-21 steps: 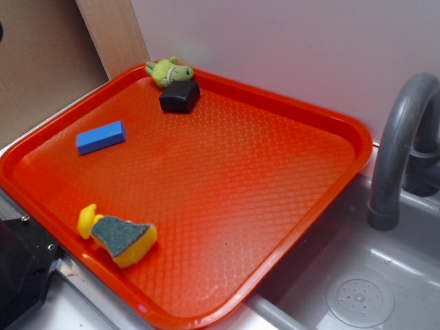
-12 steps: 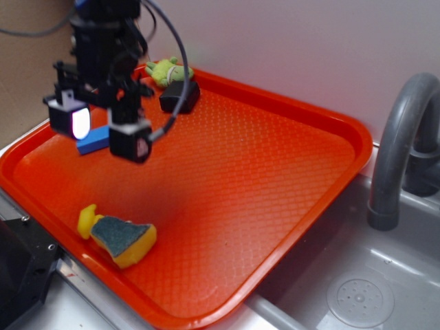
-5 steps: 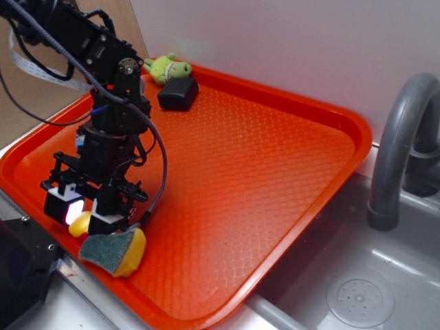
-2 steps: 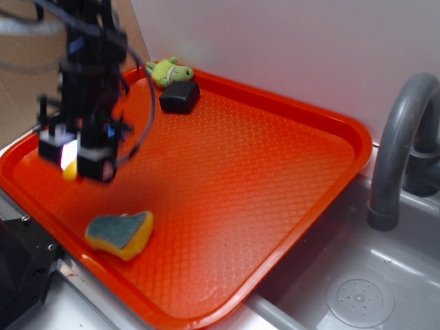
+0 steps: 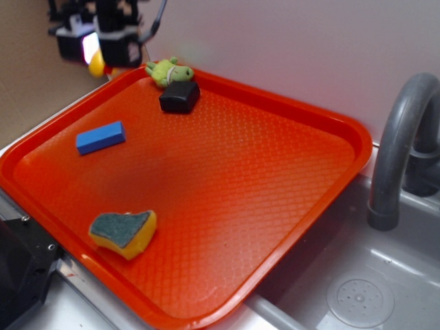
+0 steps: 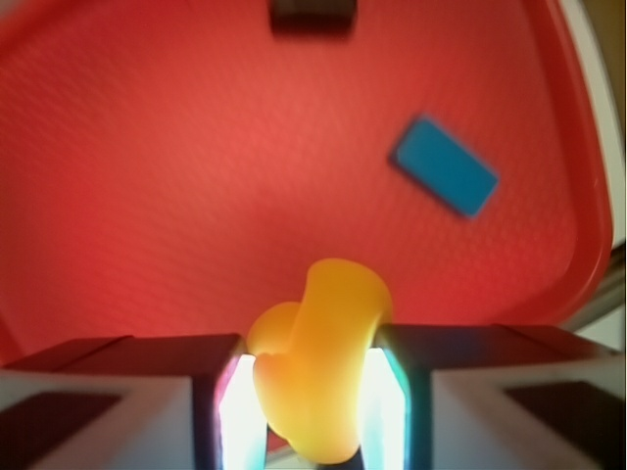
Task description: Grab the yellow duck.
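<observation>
The gripper (image 5: 96,48) is clamped on the duck (image 6: 318,357), held high over the tray's (image 5: 289,110) far-left corner (well clear of the sponge (image 5: 124,234)); the duck stands upright between the pads.

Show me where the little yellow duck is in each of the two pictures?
Exterior: the duck is at the top left, held in the gripper above the tray's far corner.
Wrist: the duck fills the bottom centre, pinched between the two fingers.
Shared landmark: the blue block, left on the tray in the exterior view, upper right in the wrist view.
</observation>
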Tool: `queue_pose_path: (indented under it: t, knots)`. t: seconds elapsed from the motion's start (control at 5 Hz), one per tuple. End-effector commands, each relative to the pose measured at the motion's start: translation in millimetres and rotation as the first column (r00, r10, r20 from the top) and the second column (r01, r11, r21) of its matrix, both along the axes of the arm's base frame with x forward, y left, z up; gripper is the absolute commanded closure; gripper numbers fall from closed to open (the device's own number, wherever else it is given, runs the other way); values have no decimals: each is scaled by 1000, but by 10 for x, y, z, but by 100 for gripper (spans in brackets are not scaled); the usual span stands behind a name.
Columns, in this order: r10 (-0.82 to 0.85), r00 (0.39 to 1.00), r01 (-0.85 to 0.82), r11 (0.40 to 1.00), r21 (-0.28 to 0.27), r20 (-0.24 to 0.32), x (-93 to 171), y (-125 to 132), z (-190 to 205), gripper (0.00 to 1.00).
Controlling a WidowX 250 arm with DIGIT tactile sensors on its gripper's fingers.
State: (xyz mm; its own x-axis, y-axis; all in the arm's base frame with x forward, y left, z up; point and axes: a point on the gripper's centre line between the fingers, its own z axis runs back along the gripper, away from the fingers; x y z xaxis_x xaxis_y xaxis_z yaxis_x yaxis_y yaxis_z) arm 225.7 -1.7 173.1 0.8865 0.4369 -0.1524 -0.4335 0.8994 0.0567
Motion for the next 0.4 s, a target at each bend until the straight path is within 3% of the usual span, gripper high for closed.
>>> queue_pose_path:
  t: [0.0, 0.2]
  knots:
    - [-172, 951, 157, 985, 77, 255, 48, -102, 504, 100]
    - [-199, 934, 196, 980, 39, 296, 31, -123, 509, 100]
